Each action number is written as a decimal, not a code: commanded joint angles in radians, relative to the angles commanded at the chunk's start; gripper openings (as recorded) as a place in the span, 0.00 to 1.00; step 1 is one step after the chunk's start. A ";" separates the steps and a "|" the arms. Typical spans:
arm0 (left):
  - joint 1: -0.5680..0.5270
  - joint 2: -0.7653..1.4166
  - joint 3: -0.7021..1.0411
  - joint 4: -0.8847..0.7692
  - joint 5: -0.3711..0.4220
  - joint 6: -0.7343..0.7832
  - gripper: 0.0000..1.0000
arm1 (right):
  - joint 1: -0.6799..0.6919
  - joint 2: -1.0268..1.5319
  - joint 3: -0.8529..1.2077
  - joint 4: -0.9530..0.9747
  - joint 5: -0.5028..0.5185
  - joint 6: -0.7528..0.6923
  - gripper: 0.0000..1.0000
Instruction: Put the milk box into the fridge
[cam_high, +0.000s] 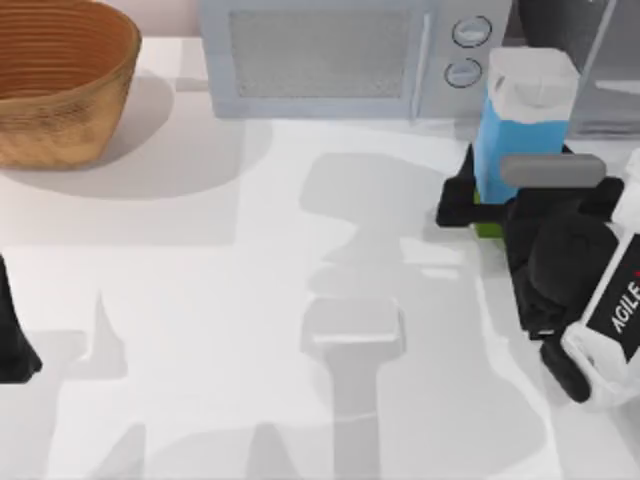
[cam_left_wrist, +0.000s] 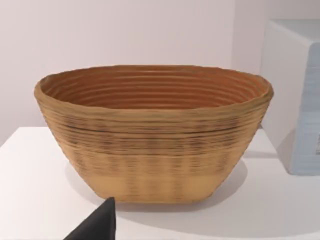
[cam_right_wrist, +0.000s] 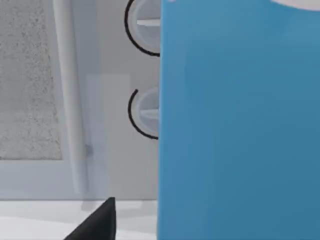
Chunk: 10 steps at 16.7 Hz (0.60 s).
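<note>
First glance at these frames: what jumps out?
The tall light blue milk box with a white top stands at the table's right rear, with the right gripper at its base. Behind sits the light grey microwave with two round knobs; a ribbed tan woven basket occupies the left rear corner.

Basket (cam_high: 55, 85) sits far left, microwave (cam_high: 335, 55) to its right, milk box (cam_high: 520, 125) just right of the microwave, fridge (cam_high: 590, 60) behind it.

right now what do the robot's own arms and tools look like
The right arm has a glossy white shell with a black panel lettered AGILE in white, and black rounded joints. Its right tool is black, angular, with a grey bar on top. The left arm is a black shape at the table's left edge.
</note>
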 joint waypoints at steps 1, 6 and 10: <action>0.000 0.000 0.000 0.000 0.000 0.000 1.00 | 0.000 0.000 0.000 0.000 0.000 0.000 0.92; 0.000 0.000 0.000 0.000 0.000 0.000 1.00 | 0.000 0.000 0.000 0.000 0.000 0.000 0.55; 0.000 0.000 0.000 0.000 0.000 0.000 1.00 | 0.000 0.000 0.000 0.000 0.000 0.000 0.25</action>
